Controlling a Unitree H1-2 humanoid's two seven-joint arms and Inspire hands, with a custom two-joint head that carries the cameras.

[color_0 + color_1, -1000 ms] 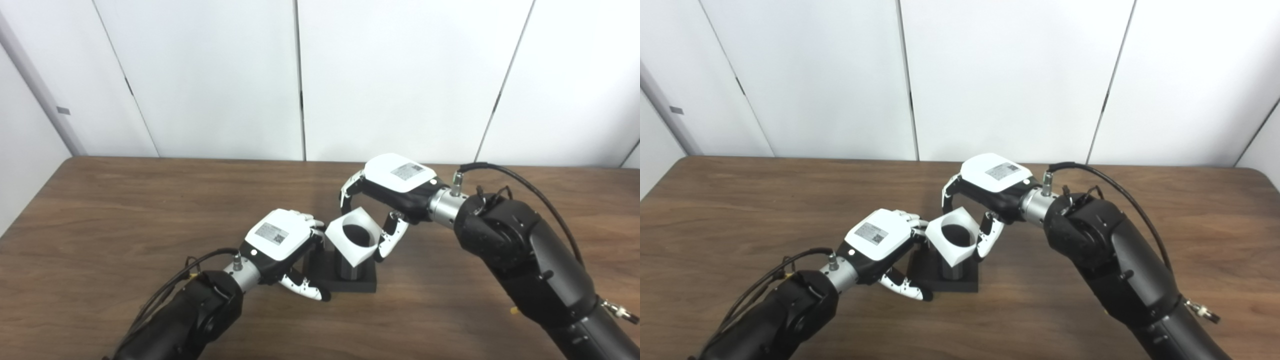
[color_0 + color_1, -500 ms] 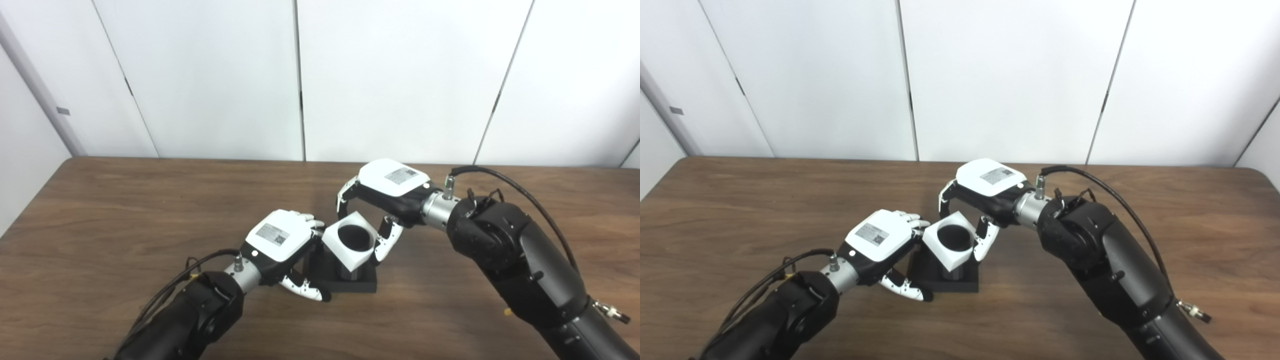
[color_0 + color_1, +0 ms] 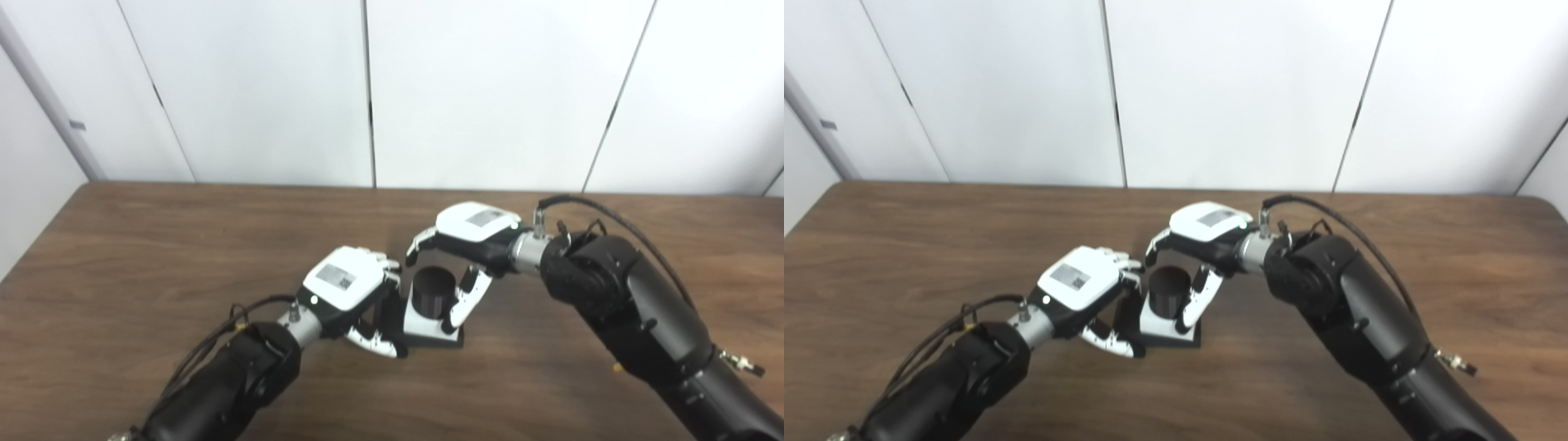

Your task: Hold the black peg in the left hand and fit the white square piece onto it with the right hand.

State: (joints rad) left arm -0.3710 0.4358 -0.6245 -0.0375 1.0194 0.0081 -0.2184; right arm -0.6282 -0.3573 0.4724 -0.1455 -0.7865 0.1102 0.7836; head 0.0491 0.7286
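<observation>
The black peg (image 3: 433,291) stands upright on its black square base (image 3: 452,344) on the table. The white square piece (image 3: 421,324) sits low around the peg, resting on the base, with the peg's top sticking up through its hole. My left hand (image 3: 346,285) is shut on the left side of the base, thumb in front. My right hand (image 3: 474,233) hovers over the peg from the right, its fingers (image 3: 418,244) spread behind the peg top and its thumb reaching down to the white piece's right edge. It holds nothing. The same scene shows in the right eye view, with the peg (image 3: 1168,291) in the middle.
The brown wooden table (image 3: 153,245) runs to a white panelled wall at the back. A black cable (image 3: 612,211) loops off my right forearm.
The white piece has slid down from the peg's top to its base, leaving the peg's top bare. My right hand lowered a little and let it go. The camera tilted slightly.
</observation>
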